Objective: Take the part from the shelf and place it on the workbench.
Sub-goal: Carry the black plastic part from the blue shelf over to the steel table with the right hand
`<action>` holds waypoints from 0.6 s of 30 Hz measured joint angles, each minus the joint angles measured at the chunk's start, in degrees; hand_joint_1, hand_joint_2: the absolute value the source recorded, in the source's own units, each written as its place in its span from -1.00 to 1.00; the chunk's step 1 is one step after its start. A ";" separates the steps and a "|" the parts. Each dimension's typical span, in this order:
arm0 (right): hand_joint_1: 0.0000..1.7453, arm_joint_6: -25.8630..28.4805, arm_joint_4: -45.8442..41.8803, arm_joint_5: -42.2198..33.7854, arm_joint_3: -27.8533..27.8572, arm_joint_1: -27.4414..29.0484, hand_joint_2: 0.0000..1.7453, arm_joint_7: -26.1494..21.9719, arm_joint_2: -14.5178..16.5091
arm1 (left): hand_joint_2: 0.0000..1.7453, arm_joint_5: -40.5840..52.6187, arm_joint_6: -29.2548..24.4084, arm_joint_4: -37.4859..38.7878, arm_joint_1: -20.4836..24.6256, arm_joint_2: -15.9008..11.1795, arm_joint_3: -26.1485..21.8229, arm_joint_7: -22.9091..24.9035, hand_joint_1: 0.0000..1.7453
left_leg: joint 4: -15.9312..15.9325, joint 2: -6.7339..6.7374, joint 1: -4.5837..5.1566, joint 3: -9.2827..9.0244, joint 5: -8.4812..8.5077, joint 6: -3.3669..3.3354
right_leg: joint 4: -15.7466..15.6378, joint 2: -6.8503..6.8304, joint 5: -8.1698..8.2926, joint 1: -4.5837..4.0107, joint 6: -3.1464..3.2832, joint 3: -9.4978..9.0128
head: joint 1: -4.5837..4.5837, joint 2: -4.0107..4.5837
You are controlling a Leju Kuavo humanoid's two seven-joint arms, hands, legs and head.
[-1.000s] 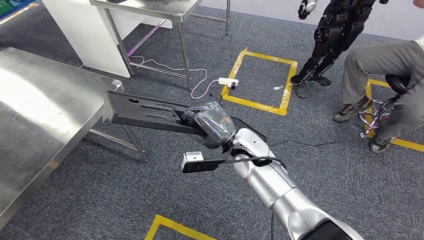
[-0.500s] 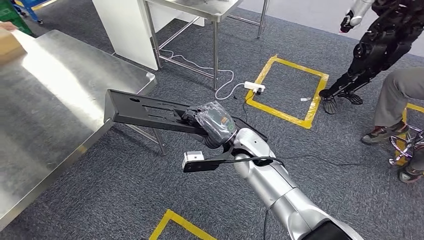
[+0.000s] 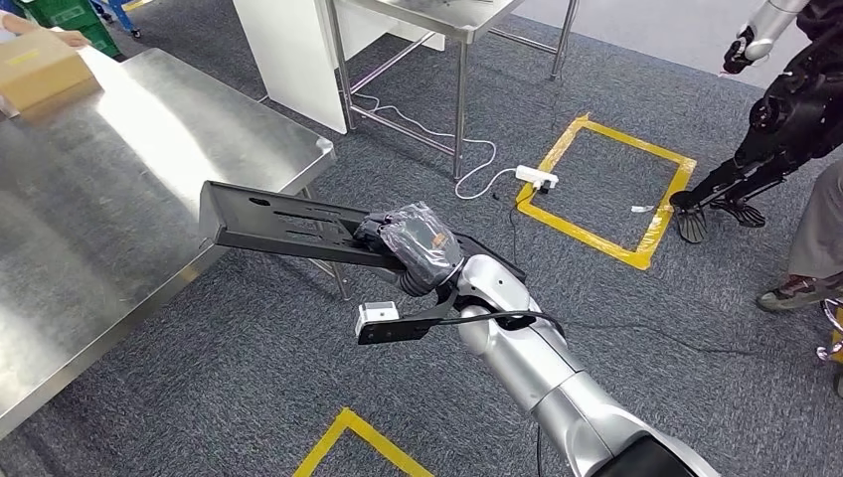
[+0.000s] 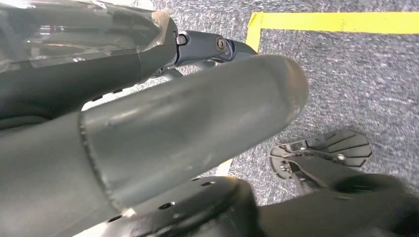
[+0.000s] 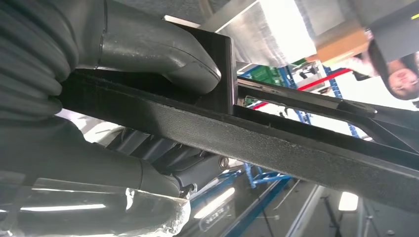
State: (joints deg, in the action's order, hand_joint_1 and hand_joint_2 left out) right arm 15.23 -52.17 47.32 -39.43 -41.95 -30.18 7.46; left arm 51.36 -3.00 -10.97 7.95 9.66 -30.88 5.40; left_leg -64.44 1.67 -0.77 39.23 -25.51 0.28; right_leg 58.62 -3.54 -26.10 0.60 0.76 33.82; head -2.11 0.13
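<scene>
The part (image 3: 278, 224) is a long flat black plastic panel with slots. My right hand (image 3: 413, 248) grips one end of it and holds it out level to the left, in the air. Its free end hangs over the near corner of the steel workbench (image 3: 129, 189), above the surface. In the right wrist view the thumb (image 5: 158, 54) presses on the upper face of the part (image 5: 296, 143) and the fingers wrap under it. My left hand (image 4: 173, 128) hangs over the carpet with its thumb stretched out and nothing in it.
A cardboard box (image 3: 40, 75) lies on the workbench's far end with a person's hand (image 3: 45, 32) on it. Behind stand a second steel table (image 3: 437, 15) and a white cabinet (image 3: 288, 50). A power strip (image 3: 537, 179), yellow floor tape (image 3: 606, 189), another robot's legs (image 3: 785, 129) and a person's shoe (image 3: 795, 290) are at right.
The camera has turned left, so the whole scene has slid right and more of the workbench shows. The part stays in my right hand, now reaching over the bench corner.
</scene>
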 joint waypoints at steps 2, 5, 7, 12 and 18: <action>1.00 0.00 0.03 0.07 0.02 -0.21 1.00 -0.06 -0.05 | -1.00 0.05 -0.01 0.00 0.11 -0.03 0.00 -0.01 -1.00 | 5.12 1.54 0.47 -2.71 1.43 -0.62 | 0.01 -0.76 -0.25 -0.40 -0.38 -0.17 | 0.10 0.00; 1.00 0.05 0.36 0.22 0.18 -0.74 1.00 0.30 -0.06 | -1.00 0.21 -0.02 -0.01 0.17 -0.03 -0.04 -0.03 -1.00 | 5.98 0.38 0.69 -2.93 1.56 -1.60 | -0.03 -1.78 -0.54 -0.62 -1.13 -0.28 | 0.23 0.00; 1.00 0.29 0.86 0.13 0.72 -1.53 1.00 0.63 -0.15 | -1.00 0.43 -0.01 -0.02 0.21 0.03 -0.08 -0.04 -1.00 | 6.58 -0.67 0.39 -3.27 2.01 -2.39 | 2.04 -0.15 -1.77 -0.58 -1.43 0.55 | 0.32 0.00; 1.00 0.84 3.51 -0.40 2.59 -3.07 1.00 1.16 -1.69 | -1.00 1.20 0.23 -0.02 0.52 0.24 -0.09 -0.25 -1.00 | 6.76 -4.03 0.23 -3.44 2.28 -3.01 | 16.58 3.16 -6.77 -0.14 -1.45 7.85 | 0.67 0.00; 1.00 1.11 5.62 -1.61 4.00 -4.82 1.00 0.13 -2.51 | -1.00 1.51 0.22 -0.02 0.51 0.26 -0.15 -0.41 -1.00 | 6.14 -7.19 0.44 -2.91 2.08 -2.04 | 0.22 6.19 0.43 0.61 -2.85 0.82 | 0.70 0.00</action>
State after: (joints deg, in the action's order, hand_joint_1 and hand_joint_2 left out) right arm 16.34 -46.56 45.71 -35.43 -46.77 -30.05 4.95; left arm 52.87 -2.78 -10.99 8.46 9.91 -31.03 4.99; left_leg -58.30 -5.52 -0.32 36.32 -23.43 -1.76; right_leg 58.84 2.65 -25.67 1.21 -2.08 34.64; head -1.41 0.13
